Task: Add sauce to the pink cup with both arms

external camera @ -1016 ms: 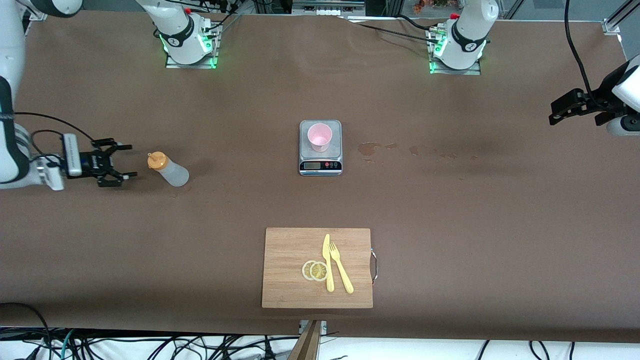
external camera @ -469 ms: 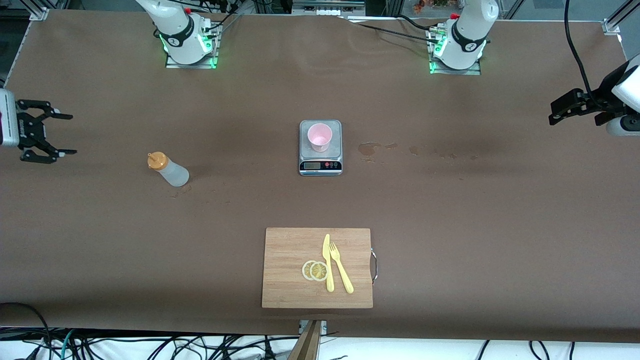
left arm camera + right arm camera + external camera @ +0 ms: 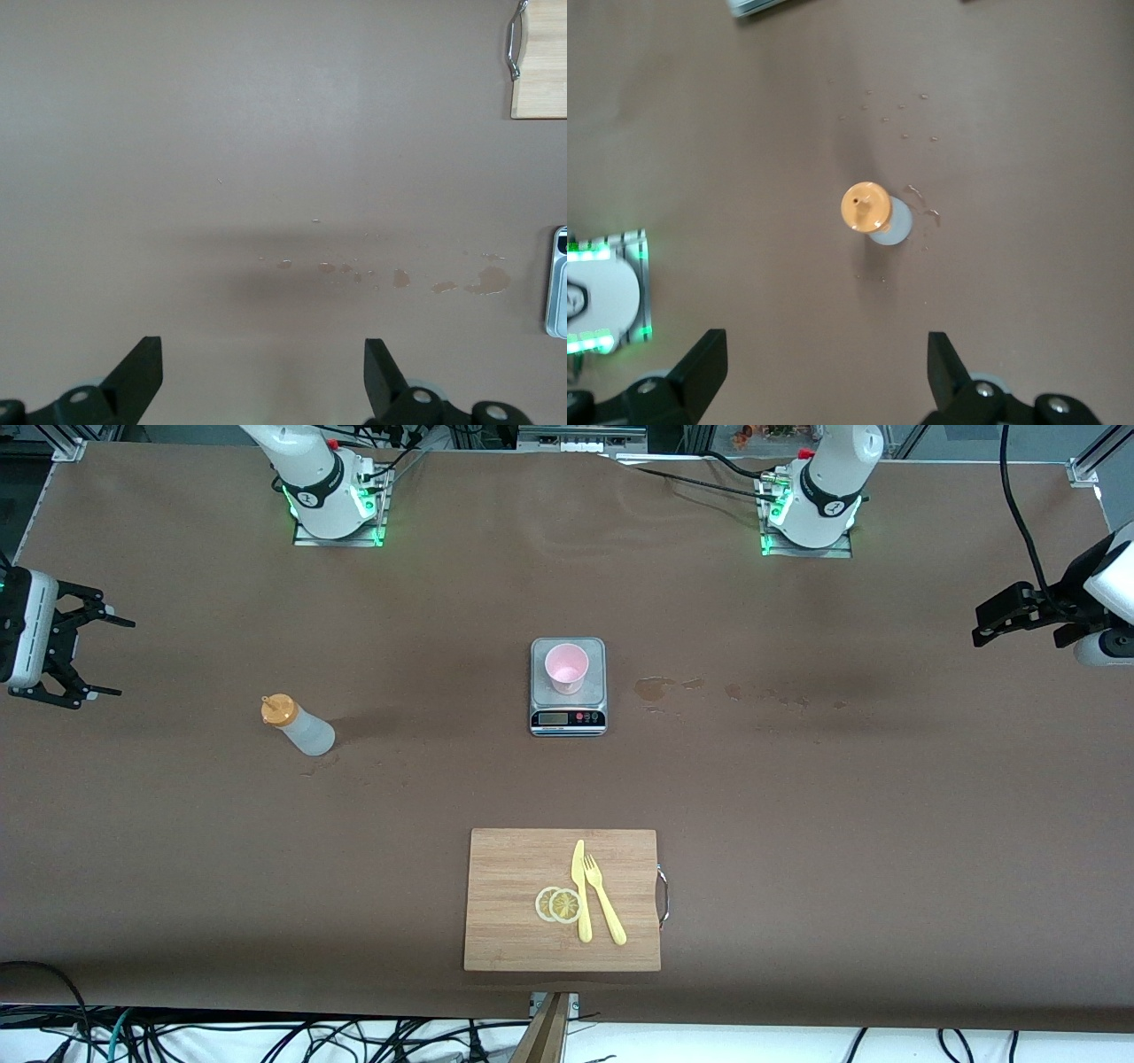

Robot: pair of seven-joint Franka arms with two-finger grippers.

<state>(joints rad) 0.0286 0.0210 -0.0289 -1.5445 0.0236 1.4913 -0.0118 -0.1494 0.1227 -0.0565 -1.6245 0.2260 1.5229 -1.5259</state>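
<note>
Right pincer (image 3: 96, 654) risen, open, empty; sauce (image 3: 298, 726) unmoved

I see white arms (image 3: 310, 469) with black joint bands, green-lit bases, red buttons, black cables; each black pincer (image 3: 75, 651) carries a white camera block.

Upright sauce bottle (image 3: 298, 726); pink cup (image 3: 567, 667) apart

A high front camera faces both arm bases; each wrist camera looks straight down at the surface (image 3: 797, 797), sharing its stains (image 3: 478, 283).
</note>
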